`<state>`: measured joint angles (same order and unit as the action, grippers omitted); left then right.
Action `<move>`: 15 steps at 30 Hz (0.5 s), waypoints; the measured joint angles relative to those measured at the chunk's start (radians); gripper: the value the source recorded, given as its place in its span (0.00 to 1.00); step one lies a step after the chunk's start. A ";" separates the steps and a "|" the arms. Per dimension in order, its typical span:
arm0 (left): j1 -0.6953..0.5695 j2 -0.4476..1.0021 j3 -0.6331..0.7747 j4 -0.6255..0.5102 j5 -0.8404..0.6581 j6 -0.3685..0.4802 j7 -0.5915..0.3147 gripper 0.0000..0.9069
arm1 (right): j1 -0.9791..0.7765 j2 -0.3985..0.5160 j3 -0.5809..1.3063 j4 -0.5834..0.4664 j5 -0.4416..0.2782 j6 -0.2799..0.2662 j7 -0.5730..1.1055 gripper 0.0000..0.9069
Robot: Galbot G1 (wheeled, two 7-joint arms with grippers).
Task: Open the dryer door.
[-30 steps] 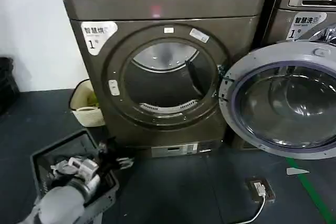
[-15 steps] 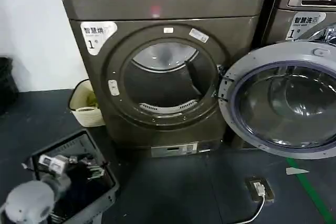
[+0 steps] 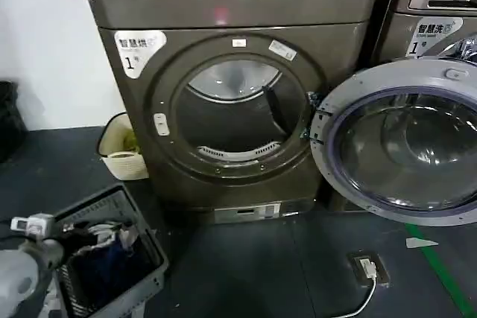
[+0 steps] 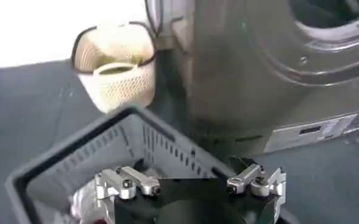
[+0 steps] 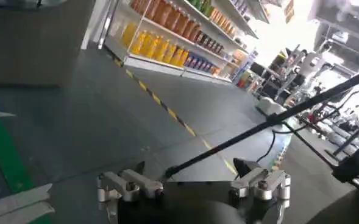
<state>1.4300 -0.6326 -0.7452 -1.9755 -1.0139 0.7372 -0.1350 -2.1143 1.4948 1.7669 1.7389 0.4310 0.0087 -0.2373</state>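
Grey-rimmed dryer door (image 3: 406,139) swung open, left pincer (image 4: 190,182) well apart, over basket (image 3: 141,240)

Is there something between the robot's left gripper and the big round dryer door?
Yes. The left gripper hovers open over the grey laundry basket at the lower left. The dryer door hangs wide open on the far right, so the dryer's front lies between them.
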 joint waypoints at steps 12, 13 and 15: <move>0.117 0.086 -0.011 0.015 -0.224 -0.001 -0.140 1.00 | 0.007 0.003 -0.013 -0.001 -0.001 0.002 0.000 1.00; 0.116 0.094 -0.006 0.015 -0.239 -0.001 -0.145 1.00 | 0.007 0.003 -0.013 -0.002 -0.001 0.002 0.000 1.00; 0.110 0.102 0.006 0.015 -0.280 -0.001 -0.162 1.00 | 0.007 0.003 -0.013 -0.003 -0.001 0.003 -0.001 1.00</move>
<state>1.5401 -0.5304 -0.7395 -1.9608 -1.2935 0.7364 -0.2965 -2.1069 1.4979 1.7539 1.7359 0.4304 0.0119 -0.2381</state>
